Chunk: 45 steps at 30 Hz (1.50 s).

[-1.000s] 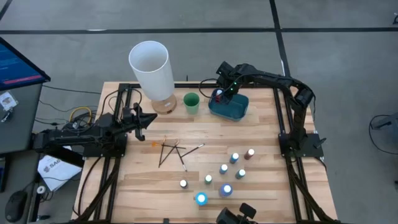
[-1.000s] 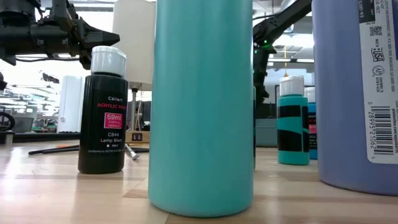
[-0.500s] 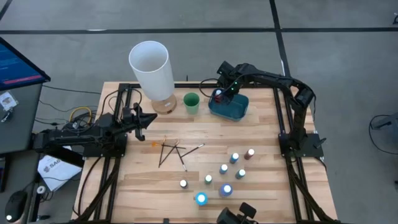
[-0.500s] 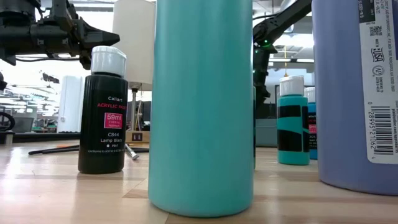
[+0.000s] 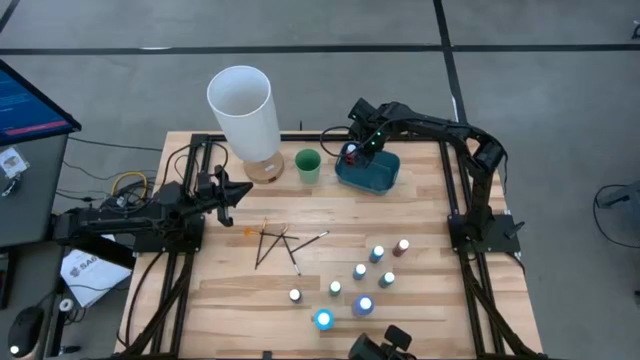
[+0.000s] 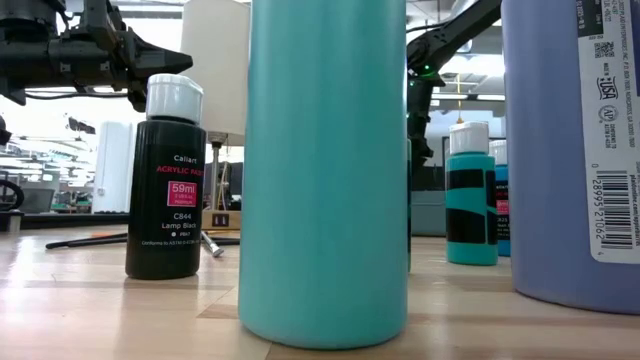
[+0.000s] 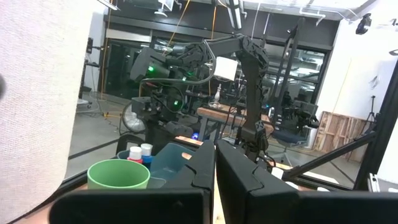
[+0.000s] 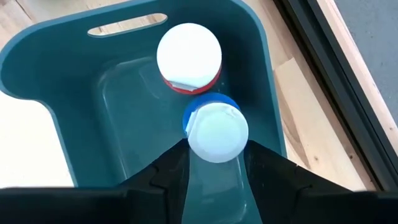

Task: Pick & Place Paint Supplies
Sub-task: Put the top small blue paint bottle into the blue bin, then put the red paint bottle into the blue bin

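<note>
The left hand is kept clenched and empty above the worktop. Brushes and eight bottles are left lying there. In the blue tray, a blue bottle is being released between the right hand's parted fingers beside a red bottle. Retreat upward is judged next.

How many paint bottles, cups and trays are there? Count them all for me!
Paint bottles: 10 (8 on the table, 2 in the tray)
Green cup: 1
Blue tray: 1
Total: 12
</note>
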{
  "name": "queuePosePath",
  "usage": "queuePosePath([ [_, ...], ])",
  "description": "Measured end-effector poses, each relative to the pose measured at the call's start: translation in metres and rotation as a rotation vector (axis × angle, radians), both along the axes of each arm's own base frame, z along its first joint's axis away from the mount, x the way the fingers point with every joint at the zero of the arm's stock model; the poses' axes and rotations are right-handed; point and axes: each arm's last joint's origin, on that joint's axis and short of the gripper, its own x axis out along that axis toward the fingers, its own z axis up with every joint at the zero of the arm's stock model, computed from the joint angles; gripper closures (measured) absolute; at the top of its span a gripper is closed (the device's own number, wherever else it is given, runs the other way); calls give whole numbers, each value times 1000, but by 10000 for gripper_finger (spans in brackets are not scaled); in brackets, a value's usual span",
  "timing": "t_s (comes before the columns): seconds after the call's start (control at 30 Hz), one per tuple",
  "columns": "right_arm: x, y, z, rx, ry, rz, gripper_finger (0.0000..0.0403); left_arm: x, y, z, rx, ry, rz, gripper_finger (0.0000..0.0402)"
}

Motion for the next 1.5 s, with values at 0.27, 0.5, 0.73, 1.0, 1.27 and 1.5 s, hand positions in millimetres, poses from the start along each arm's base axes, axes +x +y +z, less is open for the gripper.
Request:
queuePosePath([
  [0.27, -3, 2, 7, -7, 0, 20, 191, 0, 0, 0, 0, 0, 0, 399],
  [0.5, -23, 20, 42, 6, 4, -6, 165, 0, 0, 0, 0, 0, 0, 399],
  [0.73, -46, 74, 82, 60, 27, -56, 175, 0, 0, 0, 0, 0, 0, 399],
  [1.0, -67, 151, 70, 128, 102, -75, 177, 0, 0, 0, 0, 0, 0, 399],
  [1.27, -93, 214, 36, 158, 140, -127, 177, 0, 0, 0, 0, 0, 0, 399],
  [1.5, -92, 249, 36, 177, 22, -89, 177, 0, 0, 0, 0, 0, 0, 399],
])
